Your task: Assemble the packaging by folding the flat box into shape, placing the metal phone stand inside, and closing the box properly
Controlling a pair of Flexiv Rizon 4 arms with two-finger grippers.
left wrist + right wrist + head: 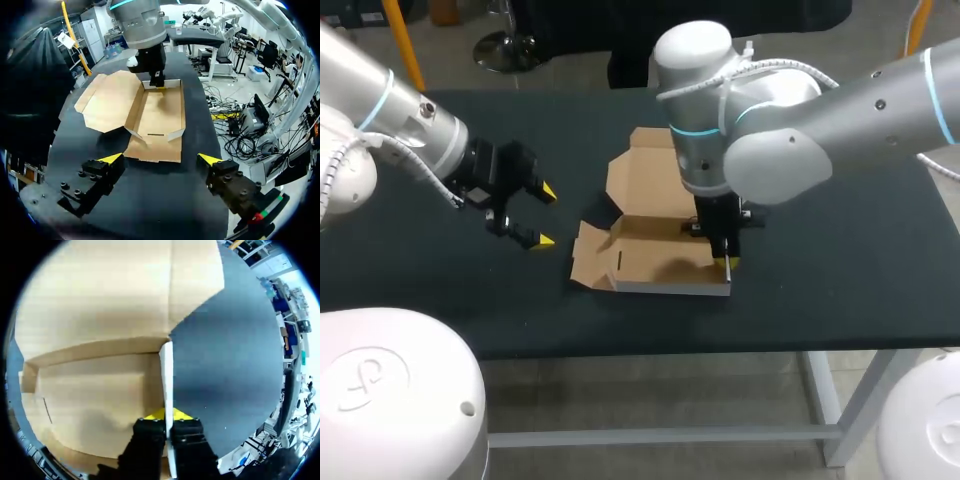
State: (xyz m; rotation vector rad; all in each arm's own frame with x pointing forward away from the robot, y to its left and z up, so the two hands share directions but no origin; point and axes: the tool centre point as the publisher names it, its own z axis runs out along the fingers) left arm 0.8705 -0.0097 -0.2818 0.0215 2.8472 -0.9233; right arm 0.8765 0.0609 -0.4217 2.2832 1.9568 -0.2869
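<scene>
My right gripper (168, 415) pinches the raised end wall of the half-folded brown cardboard box (655, 255); I should hold it vertical. My open left gripper (545, 215) should lift the opposite flap.

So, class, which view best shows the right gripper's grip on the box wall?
The right wrist view: the right gripper has a finger on each side of the upright box wall. The head view mostly hides it behind the right arm; the left wrist view shows it small and distant.

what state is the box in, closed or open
Open, partly folded: the box has side walls raised, its lid flap lies flat on the table, and nothing is inside.
</scene>
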